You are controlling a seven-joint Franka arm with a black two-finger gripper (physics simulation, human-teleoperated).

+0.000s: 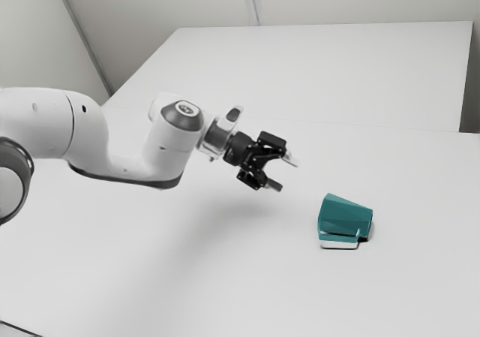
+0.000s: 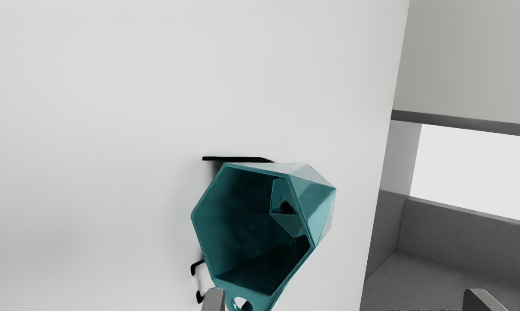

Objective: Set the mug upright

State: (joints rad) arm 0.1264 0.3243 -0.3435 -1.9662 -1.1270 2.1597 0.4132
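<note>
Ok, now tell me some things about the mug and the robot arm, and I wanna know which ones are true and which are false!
1. The mug is lying on its side on the table. True.
2. The mug is bright red. False: it is teal.
3. The jaws are squeezing the mug. False: they stand open, apart from the mug.
4. The mug's open end faces toward the arm. True.
5. The mug has no handle. False: it has a handle with a hole through it.
6. The arm comes in from the exterior view's left. True.
</note>
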